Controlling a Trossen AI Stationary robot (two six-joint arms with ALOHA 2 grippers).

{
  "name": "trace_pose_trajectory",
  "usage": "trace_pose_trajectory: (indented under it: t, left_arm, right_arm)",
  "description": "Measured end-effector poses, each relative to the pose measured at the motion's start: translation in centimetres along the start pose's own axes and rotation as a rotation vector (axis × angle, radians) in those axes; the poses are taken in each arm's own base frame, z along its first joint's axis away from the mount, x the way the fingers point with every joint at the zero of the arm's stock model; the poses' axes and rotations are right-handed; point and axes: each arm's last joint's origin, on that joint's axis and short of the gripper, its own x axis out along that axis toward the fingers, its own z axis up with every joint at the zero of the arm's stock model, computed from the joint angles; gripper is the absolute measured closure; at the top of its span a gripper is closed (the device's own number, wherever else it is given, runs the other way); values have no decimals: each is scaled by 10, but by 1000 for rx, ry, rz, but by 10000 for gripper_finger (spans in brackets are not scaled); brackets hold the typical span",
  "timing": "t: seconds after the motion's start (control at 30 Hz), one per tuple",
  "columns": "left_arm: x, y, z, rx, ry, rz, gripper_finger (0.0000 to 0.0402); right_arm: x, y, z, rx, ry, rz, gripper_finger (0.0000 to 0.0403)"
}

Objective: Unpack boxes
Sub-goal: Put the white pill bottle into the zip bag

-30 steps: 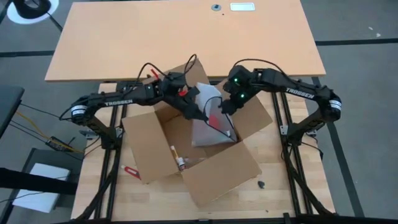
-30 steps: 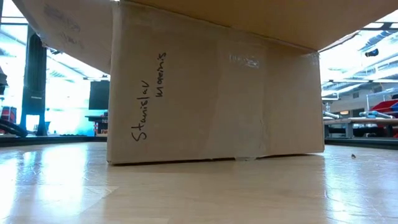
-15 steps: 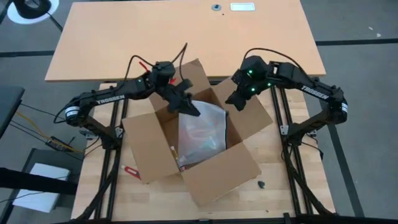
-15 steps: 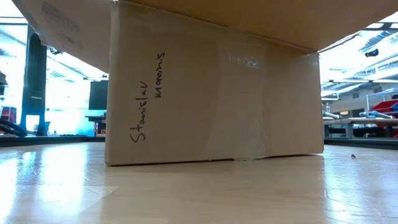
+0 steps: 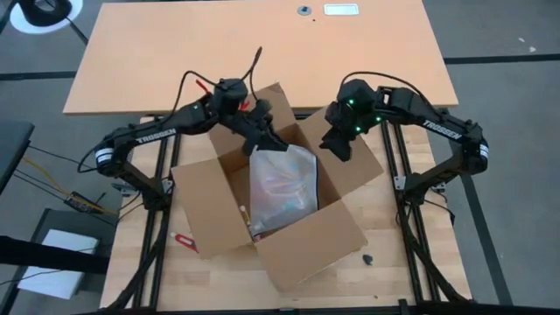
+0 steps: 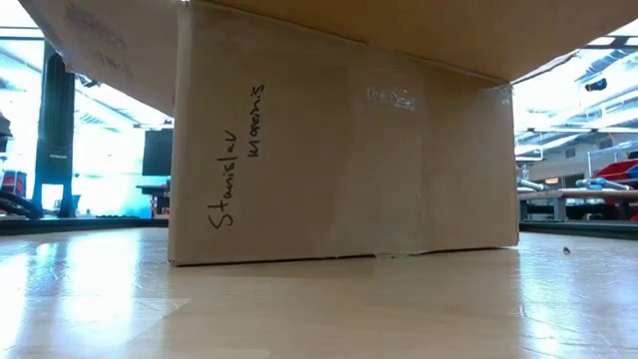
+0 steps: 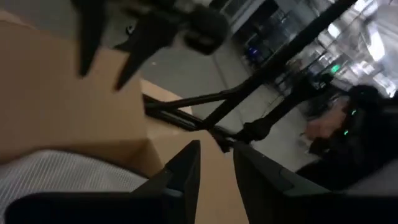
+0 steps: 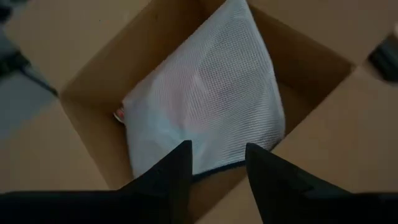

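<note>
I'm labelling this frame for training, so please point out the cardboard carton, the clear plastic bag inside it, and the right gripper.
cardboard carton (image 5: 306,241): high view, on its near flap.
clear plastic bag (image 5: 282,188): high view, on the bag's middle.
right gripper (image 5: 337,149): high view, between the fingertips, above the carton's right flap.

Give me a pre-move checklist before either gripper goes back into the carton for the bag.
1. Carton flaps open, top clear: ok.
2. Clear bag lying inside the carton, not held: ok.
3. Left gripper open and empty, at the carton's far edge just above the bag: ok.
4. Right gripper open and empty, over the right-hand flap: ok.
5. Small item beside the bag identified: cannot tell.
6. Carton sitting flat on the table: ok.
</note>
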Motion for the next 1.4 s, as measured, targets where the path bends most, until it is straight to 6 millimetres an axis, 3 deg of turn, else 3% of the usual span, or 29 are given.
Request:
trace_pose_trajectory:
  t: [0.1,0.23,0.43,0.63,0.83,1.17,1.4]
  left_arm:
    - [4,-26,-2,41,74,191,295]
    - [2,-46,-22,-40,245,527,295]
    - [7,-54,-60,-277,437,726,290]
    - [23,-30,-86,-348,582,738,247]
    - [44,1,-113,-351,798,705,202]
    - [84,49,-155,-308,1123,626,198]
    - [101,63,-177,-345,1224,608,198]
  right_arm:
    - [0,0,-1,-135,14,0,249]
    - [0,-4,-3,-276,31,-7,250]
    - [12,-20,-13,-265,78,-28,249]
    - [25,-34,-25,-173,120,24,249]
    - [24,-47,-28,-83,124,-2,250]
    - [23,-51,-29,24,127,-18,250]
    - [22,-51,-29,66,132,-20,250]
